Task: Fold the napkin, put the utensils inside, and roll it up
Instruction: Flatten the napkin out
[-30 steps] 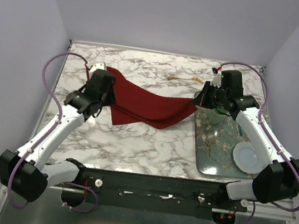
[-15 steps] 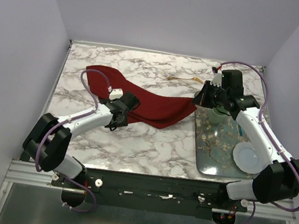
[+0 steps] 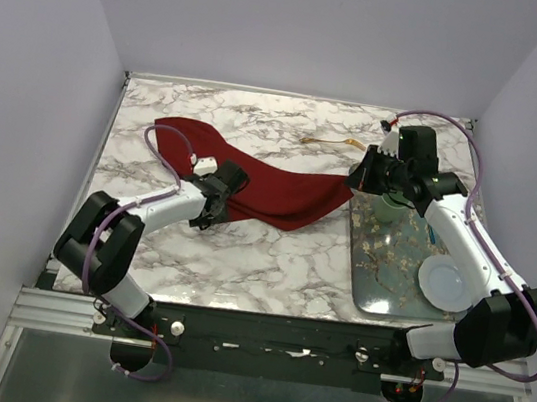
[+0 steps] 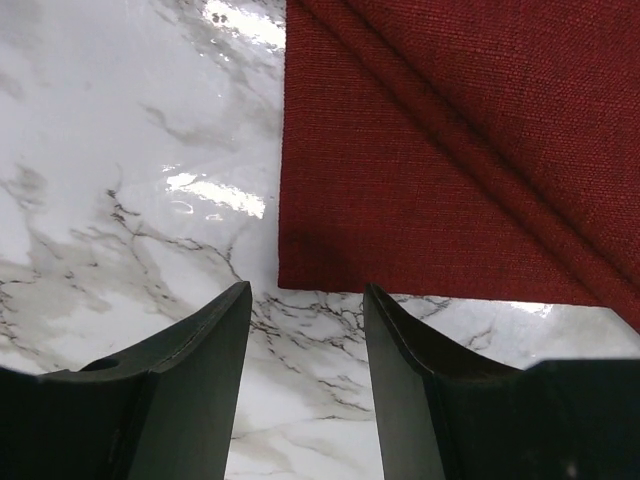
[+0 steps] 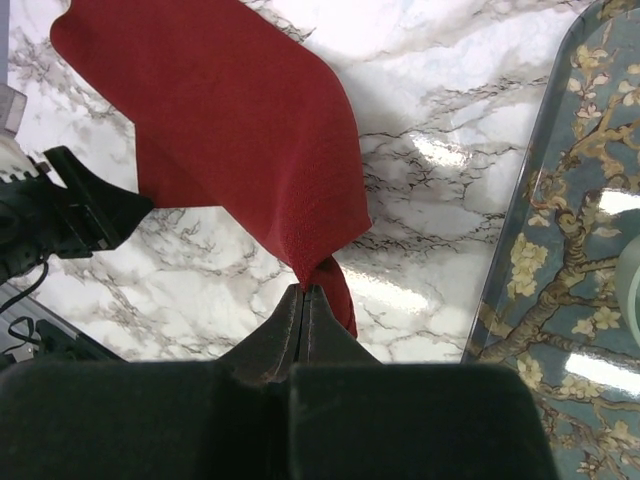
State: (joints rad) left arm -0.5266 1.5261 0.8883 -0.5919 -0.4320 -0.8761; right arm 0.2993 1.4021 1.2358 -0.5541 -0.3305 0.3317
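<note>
The napkin (image 3: 270,189) is dark red, plain woven cloth, doubled over with a diagonal fold ridge. It lies stretched across the middle of the marble desk (image 3: 269,262), and its right tip is bunched to a point and pinched in the tightly closed right hand (image 5: 305,292), just beside the patterned tray (image 3: 385,269). The left hand (image 4: 305,295) hovers over the cloth's square near-left corner, fingers parted, nothing between them — a gold utensil (image 3: 330,142) lies beyond the napkin, apart from it.

- No text, label, brand or number readable in any of my views.
- Tray (image 3: 382,269) at the worktop's right edge: blossom pattern only, no lettering.
</note>
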